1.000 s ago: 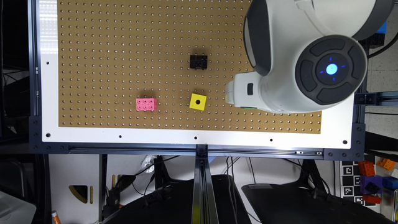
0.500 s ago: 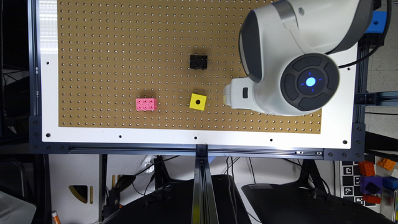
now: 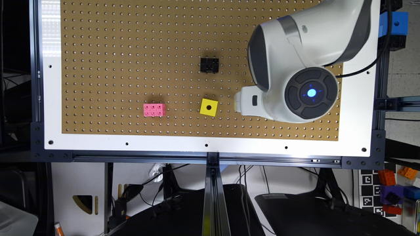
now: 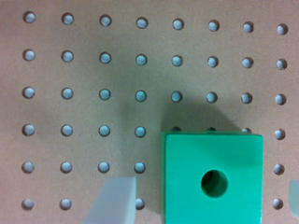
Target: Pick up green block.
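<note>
Two fingers point(image 4: 114, 200) flank green block point(image 4: 212, 179) — untouched — on pegboard point(image 4: 84, 93).

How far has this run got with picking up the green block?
Done: the tool is positioned over the green block, open, one finger on each side. In hand: the approach; the fingers are apart from the block, which sits on the pegboard. Left: closing and lifting.

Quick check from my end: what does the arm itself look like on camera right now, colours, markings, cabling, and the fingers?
The arm is glossy white with grey bands at its joints. A round dark grey cap faces the exterior camera, split into segments around a glowing blue light. A black cable runs off it. The white gripper carries a small dark rectangular mark. In the wrist view the fingers are pale, translucent whitish pads.
</note>
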Motion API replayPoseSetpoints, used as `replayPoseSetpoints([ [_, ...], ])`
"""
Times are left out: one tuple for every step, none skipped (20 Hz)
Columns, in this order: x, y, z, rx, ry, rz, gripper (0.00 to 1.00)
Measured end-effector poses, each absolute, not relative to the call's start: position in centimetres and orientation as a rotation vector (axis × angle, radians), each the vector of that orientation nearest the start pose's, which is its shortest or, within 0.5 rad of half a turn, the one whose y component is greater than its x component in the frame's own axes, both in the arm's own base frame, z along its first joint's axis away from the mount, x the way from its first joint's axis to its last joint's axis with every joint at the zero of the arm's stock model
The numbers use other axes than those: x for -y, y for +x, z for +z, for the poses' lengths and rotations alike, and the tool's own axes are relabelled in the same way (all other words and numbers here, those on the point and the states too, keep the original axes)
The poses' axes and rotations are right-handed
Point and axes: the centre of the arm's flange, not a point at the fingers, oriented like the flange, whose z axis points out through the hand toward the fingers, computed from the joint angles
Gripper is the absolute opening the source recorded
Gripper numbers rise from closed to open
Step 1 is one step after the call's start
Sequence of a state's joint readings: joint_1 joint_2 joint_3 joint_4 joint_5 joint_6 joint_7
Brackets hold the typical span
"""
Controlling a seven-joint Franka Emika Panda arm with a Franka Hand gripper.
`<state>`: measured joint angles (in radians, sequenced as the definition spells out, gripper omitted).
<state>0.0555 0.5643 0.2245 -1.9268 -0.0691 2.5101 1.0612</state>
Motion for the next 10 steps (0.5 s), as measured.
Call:
replayPoseSetpoints([
  [-16.9, 60.5, 19.7, -1.137, -2.839, 0.034, 1.0],
  [-16.9, 60.5, 19.3, -1.137, -2.838, 0.035, 1.0],
  [-16.8, 60.6, 18.9, -1.138, -2.837, 0.036, 1.0],
  [-16.9, 60.7, 18.5, -1.137, -2.836, 0.037, 1.0],
  [-16.9, 60.8, 18.4, -1.137, -2.835, 0.036, 1.0],
  [-16.9, 60.9, 18.4, -1.137, -2.834, 0.035, 1.0],
  [-17.0, 61.0, 18.4, -1.136, -2.833, 0.033, 0.0],
  [-17.0, 61.0, 18.4, -1.136, -2.833, 0.033, 0.0],
  [-17.0, 61.0, 18.4, -1.136, -2.833, 0.033, 0.0],
  [-17.0, 61.0, 18.4, -1.136, -2.833, 0.033, 0.0],
])
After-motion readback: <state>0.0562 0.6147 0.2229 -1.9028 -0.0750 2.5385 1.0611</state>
